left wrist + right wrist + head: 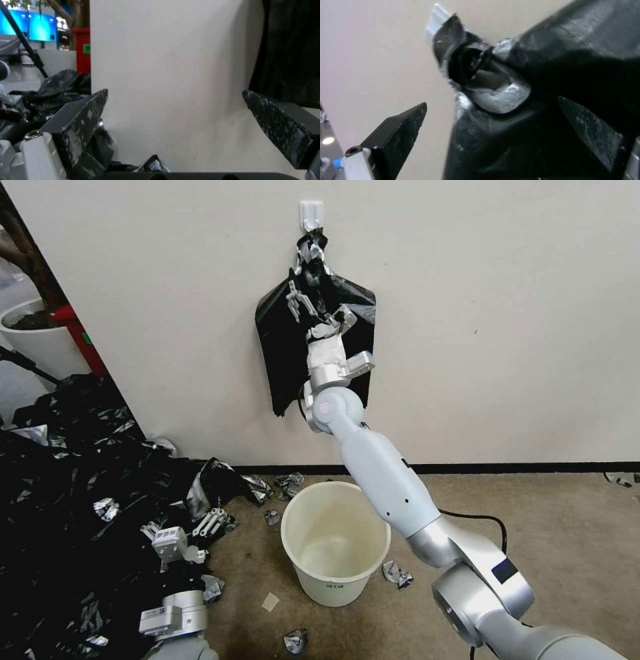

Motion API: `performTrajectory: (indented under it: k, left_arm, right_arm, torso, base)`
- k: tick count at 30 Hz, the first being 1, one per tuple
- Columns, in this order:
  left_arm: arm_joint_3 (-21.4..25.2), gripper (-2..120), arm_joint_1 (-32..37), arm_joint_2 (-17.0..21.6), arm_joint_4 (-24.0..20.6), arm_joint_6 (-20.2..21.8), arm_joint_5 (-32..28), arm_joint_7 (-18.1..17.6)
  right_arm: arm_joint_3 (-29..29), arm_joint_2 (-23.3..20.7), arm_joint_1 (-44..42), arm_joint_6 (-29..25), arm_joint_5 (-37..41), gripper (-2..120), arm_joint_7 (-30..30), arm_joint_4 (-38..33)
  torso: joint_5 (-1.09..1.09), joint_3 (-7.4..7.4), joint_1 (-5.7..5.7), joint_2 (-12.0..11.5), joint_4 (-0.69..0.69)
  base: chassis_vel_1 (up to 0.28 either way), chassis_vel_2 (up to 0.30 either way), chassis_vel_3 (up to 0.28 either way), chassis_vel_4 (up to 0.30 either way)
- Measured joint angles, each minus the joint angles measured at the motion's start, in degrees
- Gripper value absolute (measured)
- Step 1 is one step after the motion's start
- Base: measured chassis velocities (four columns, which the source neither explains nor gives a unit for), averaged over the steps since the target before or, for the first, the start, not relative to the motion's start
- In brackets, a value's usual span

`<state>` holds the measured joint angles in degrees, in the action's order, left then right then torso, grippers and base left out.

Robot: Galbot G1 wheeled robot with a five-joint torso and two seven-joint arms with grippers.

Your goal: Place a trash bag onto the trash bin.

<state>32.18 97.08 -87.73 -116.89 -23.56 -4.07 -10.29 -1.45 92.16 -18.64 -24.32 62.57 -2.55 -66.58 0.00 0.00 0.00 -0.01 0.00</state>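
Observation:
The trash bin [333,583], a cream-white bucket, stands upright and bare on the floor near the wall. Above it a flat black shield-shaped sheaf [280,347] hangs from a white wall hook [311,213] by its silvery knotted neck [496,100]. My right gripper [320,313] is raised against the sheaf just below that neck. It is open, one finger [396,132] off to the side over bare wall, the other finger [590,130] over the black film. The trash bag is the hanging black sheaf. My left gripper [183,527] hangs low, left of the bin, and stands open [180,117] with nothing in it.
A broad heap of black plastic [60,493] flecked with silver covers the floor on the left. Crumpled silver scraps [397,575] lie around the bin. A white planter [33,337] and a red object [73,323] stand beyond the wall's left edge. A black cable [490,521] runs behind my right arm.

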Motion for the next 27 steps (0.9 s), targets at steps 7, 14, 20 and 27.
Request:
performTrajectory:
  k: [7, 14, 20, 27]
  left_arm:
    - [0.56, 100, -0.48, 0.82, -0.05, 0.21, 0.01, -0.78]
    - [0.85, 100, -0.62, 0.95, 0.25, 0.3, 0.0, -1.0]
    - [0.93, 100, -0.53, 0.85, 0.3, 0.3, 0.01, -1.08]
    - [0.7, 100, -0.45, 0.21, 0.8, 0.2, 1.21, -1.28]
  right_arm:
    - [0.45, -0.02, 1.34, 0.0, 0.76, 91, -1.22, 0.47]
    - [0.39, -0.04, 2.59, 0.0, 1.33, 62, -1.83, 0.41]
    - [0.05, -0.03, 2.58, 0.01, 1.22, 47, -2.13, 0.46]
    - [-0.2, -0.01, 2.6, 0.01, 0.88, 40, -2.81, 0.52]
  torso:
    - [0.0, -0.01, 0.0, 0.0, 0.0]
    - [0.0, 0.0, 0.0, 0.0, 0.0]
    - [0.0, 0.0, 0.0, 0.0, 0.0]
    - [0.0, 0.0, 0.0, 0.0, 0.0]
  base:
    - [0.0, 0.0, 0.0, 0.0]
    - [0.0, 0.0, 0.0, 0.0]
    - [0.0, 0.0, 0.0, 0.0]
    - [0.0, 0.0, 0.0, 0.0]
